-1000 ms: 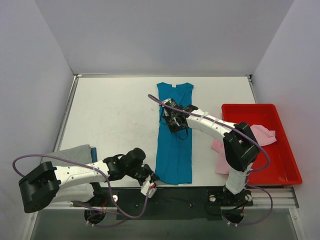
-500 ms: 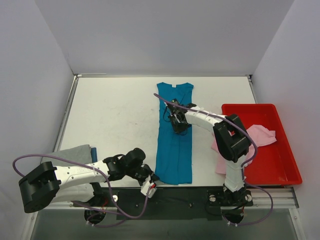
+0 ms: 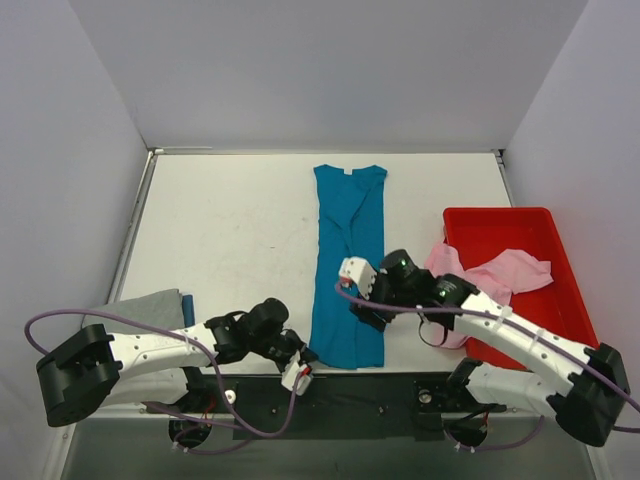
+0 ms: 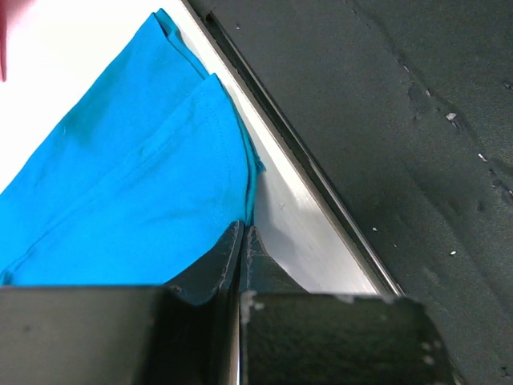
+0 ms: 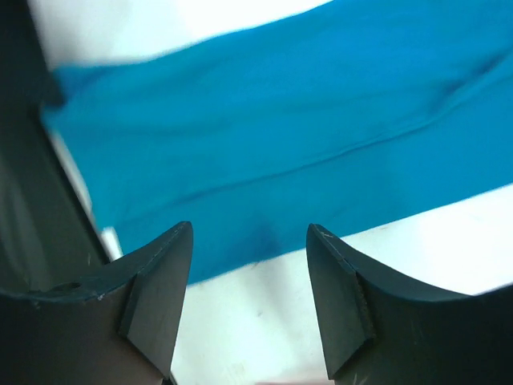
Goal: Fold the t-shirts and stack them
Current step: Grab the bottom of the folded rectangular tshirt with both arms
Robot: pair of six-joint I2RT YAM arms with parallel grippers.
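Bright, even overhead light; soft faint shadows. Right wrist view: teal t-shirt point(image 5: 280, 136) blurred. Top view sharp.

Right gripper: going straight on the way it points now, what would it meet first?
Probably the teal-blue t-shirt, near its long edge, which the open right gripper frames; how high above it the gripper sits is unclear.

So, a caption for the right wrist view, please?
Right gripper, jaws open, above the edge of the teal-blue t-shirt.
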